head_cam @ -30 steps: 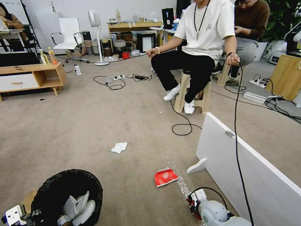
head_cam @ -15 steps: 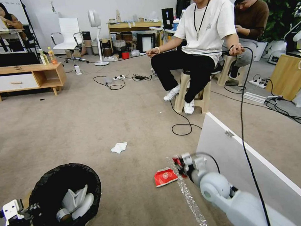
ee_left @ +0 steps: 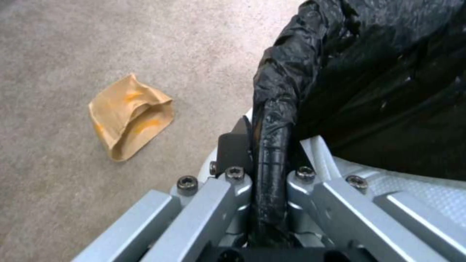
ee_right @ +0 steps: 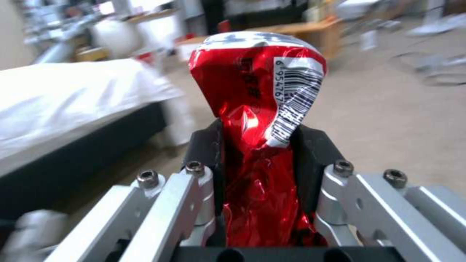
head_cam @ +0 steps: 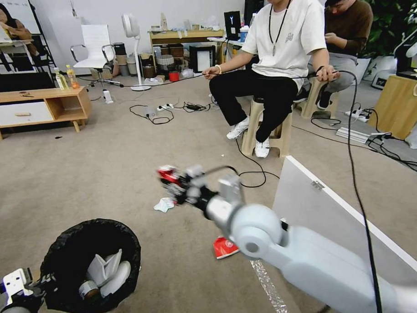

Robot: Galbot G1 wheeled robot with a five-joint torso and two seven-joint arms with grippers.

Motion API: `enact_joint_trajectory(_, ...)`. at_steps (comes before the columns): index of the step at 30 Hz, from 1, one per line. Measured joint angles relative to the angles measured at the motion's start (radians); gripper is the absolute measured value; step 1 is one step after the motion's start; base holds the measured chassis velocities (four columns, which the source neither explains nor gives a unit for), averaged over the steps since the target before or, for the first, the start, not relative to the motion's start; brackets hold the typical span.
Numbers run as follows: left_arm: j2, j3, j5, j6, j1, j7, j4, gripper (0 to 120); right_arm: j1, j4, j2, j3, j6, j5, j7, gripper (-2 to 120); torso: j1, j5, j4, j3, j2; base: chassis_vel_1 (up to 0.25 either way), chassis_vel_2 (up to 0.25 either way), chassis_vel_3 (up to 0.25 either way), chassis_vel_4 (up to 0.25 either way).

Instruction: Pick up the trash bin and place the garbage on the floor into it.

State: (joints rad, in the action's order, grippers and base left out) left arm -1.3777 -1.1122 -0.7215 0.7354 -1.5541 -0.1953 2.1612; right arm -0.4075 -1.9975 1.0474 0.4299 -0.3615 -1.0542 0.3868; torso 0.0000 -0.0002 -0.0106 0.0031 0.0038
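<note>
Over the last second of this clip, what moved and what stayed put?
The right gripper, shut on the crushed red can, swung up from low near the white board and leftward across the floor, towards the black-lined trash bin. The left gripper kept its clamp on the bin's rim. The flat red snack packet and white tissue stayed put.

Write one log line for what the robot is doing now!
left gripper: shut on trash bin rim | right gripper: shut on crushed red can, raised
</note>
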Motion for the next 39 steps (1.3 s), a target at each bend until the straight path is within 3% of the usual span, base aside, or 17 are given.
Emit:
enact_joint_trajectory(2, 0.001, 0.002, 0.0, 0.0, -0.001, 0.0, 0.003, 3, 0.031, -0.002, 0.019, 0.02, 0.003, -0.02, 0.004, 26, 0.0, 0.0, 0.0, 0.0, 0.0, 0.0, 0.0, 0.0, 0.0)
enact_joint_trajectory(4, 0.001, 0.01, -0.003, 0.0, -0.006, 0.0, 0.016, 3, 0.128, -0.005, 0.095, 0.09, 0.01, -0.108, 0.024, 26, 0.0, -0.0003, 0.0001, 0.0, 0.0, 0.0, 0.0, 0.0, 0.0)
enact_joint_trajectory(10, 0.001, 0.019, -0.005, 0.0, -0.009, -0.001, 0.028, 3, 0.187, 0.0, 0.162, 0.155, 0.005, -0.182, 0.049, 26, 0.0, -0.0002, -0.0002, 0.0, 0.0, 0.0, 0.0, 0.0, 0.0)
enact_joint_trajectory(12, 0.004, 0.027, -0.006, 0.0, -0.009, -0.001, 0.035, 3, 0.227, 0.023, 0.23, 0.223, -0.019, -0.255, 0.09, 26, 0.0, -0.0001, 0.0, 0.0, 0.0, 0.0, 0.0, 0.0, 0.0)
enact_joint_trajectory(16, 0.008, 0.023, -0.008, 0.0, -0.016, -0.001, 0.048, 3, 0.245, 0.039, 0.271, 0.279, -0.067, -0.318, 0.13, 26, 0.0, 0.0, -0.0003, 0.0, 0.0, 0.0, 0.0, 0.0, 0.0)
enact_joint_trajectory(23, 0.016, 0.001, -0.033, 0.0, -0.022, -0.009, 0.07, 3, 0.254, 0.069, 0.304, 0.367, -0.108, -0.348, 0.177, 26, 0.0, 0.0, -0.0002, 0.0, 0.0, 0.0, 0.0, 0.0, 0.0)
enact_joint_trajectory(39, 0.006, 0.004, -0.039, 0.0, -0.036, -0.01, 0.105, 3, 0.229, 0.154, 0.343, 0.434, -0.128, -0.318, 0.189, 26, 0.0, 0.0001, -0.0002, 0.0, 0.0, 0.0, 0.0, 0.0, 0.0)
